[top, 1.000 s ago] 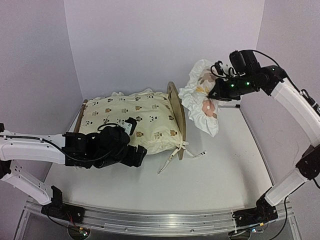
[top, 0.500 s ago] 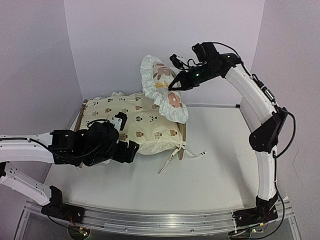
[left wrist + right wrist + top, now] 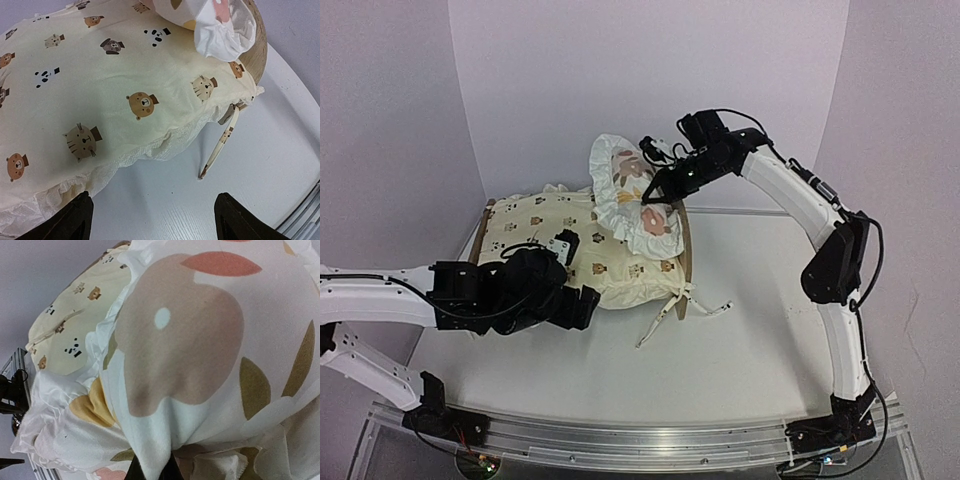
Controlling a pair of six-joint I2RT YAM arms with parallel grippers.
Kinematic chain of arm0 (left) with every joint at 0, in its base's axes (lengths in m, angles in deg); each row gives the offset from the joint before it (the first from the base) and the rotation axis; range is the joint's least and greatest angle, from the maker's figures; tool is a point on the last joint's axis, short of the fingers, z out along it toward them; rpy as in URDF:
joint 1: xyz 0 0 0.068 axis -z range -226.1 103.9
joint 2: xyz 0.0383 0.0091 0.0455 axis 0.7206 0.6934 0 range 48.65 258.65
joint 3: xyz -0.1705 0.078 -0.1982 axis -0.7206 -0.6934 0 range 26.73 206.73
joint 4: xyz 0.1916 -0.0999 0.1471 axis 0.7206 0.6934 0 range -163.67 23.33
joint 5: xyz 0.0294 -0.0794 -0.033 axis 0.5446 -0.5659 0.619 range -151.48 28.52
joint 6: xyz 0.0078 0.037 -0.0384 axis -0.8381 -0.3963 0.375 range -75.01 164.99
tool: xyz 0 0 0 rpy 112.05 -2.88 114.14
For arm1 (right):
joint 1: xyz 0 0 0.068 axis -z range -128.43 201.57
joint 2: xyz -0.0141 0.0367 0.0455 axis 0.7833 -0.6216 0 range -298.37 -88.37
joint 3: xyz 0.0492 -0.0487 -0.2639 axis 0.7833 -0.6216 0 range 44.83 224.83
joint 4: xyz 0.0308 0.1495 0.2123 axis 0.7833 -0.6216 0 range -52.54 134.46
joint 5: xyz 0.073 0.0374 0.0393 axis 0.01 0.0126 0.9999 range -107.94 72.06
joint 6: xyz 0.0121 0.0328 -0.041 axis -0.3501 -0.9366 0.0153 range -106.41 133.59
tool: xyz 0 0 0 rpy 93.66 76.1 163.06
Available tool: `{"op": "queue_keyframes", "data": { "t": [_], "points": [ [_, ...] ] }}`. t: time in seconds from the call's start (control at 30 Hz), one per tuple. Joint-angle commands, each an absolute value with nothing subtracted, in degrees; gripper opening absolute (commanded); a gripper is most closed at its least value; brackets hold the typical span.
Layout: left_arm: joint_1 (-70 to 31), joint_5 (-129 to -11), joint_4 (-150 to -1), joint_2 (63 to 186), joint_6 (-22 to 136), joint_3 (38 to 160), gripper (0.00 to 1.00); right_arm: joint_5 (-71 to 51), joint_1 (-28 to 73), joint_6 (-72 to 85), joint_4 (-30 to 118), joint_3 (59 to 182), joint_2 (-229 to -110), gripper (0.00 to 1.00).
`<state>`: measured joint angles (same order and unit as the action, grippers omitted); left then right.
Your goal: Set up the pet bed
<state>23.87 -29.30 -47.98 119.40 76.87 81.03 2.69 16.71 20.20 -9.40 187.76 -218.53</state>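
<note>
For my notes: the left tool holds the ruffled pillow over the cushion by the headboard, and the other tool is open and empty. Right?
No. The top view shows the right tool holding the ruffled pillow over the cushion by the headboard; the left tool is the open, empty one.

Left arm low, right arm raised.
Left gripper (image 3: 578,305) spread wide at 8 o'clock; right gripper (image 3: 655,189) pinched closed near 12.
</note>
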Motion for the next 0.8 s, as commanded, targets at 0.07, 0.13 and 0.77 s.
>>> {"op": "queue_keyframes", "data": {
  "t": [0.07,0.13,0.77],
  "points": [
    [24.0,-27.3,-47.5,120.5,77.6,83.9,0.85,-5.8,15.4,20.4,-4.1,181.0,-217.4,0.08],
    [24.0,-27.0,-47.4,120.8,77.5,84.2,0.85,-6.3,15.4,20.2,-4.1,180.9,-217.7,0.36],
    [23.9,-25.5,-44.6,120.5,73.8,89.0,0.89,-5.1,14.6,6.2,6.9,174.9,-203.7,0.85]
  ]
}}
